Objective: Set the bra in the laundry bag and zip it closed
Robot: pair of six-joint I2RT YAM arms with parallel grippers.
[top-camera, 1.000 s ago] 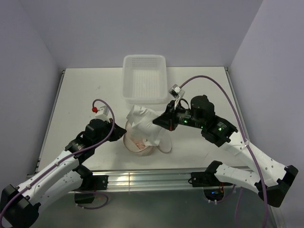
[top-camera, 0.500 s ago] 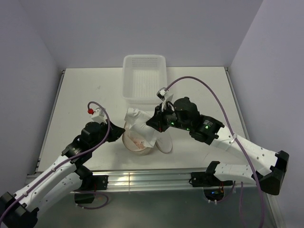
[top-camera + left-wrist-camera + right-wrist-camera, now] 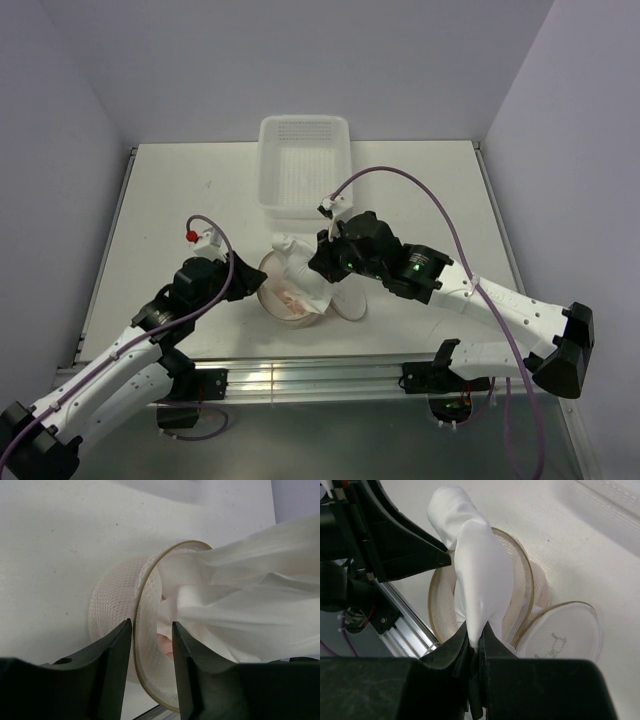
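Note:
The laundry bag (image 3: 272, 297) stands upright in the table's middle, its wire rim (image 3: 138, 592) open and its round flap lid (image 3: 566, 636) lying flat to the right. The white bra (image 3: 481, 577) hangs over and partly into the bag's mouth, with one end sticking up above the rim. My right gripper (image 3: 476, 630) is shut on the bra's lower fold, right over the opening. My left gripper (image 3: 152, 624) is open with its jaws straddling the bag's left rim, one finger outside the mesh wall and one inside, with gaps on both sides.
A white perforated plastic basket (image 3: 305, 122) sits behind the bag at the table's far middle. The aluminium rail of the table's near edge (image 3: 300, 378) runs just below the bag. Both arms crowd the bag from left and right.
My right arm has swung left and lower, carrying the bra over the bag's mouth. My left gripper has opened and loosened off the bag's rim.

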